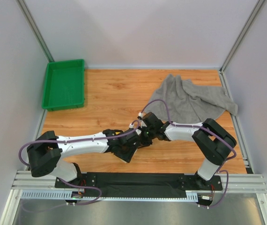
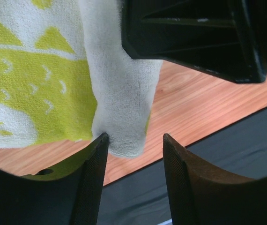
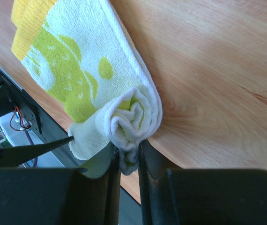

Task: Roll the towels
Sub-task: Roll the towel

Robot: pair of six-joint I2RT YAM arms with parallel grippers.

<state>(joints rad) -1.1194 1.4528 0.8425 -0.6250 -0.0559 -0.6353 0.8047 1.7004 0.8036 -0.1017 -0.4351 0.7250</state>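
One small white-yellow terry towel (image 3: pixel 72 65), green-yellow printed, mid-roll: my right tool (image 3: pixel 129 152) pinches its coiled end, my left tool (image 2: pixel 136 140) open around a fold. Next: a tight, even turn.

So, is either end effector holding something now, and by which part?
The right end effector pinches the printed towel by the end of its roll. The left end effector is open; a towel fold lies loose between its jaws.
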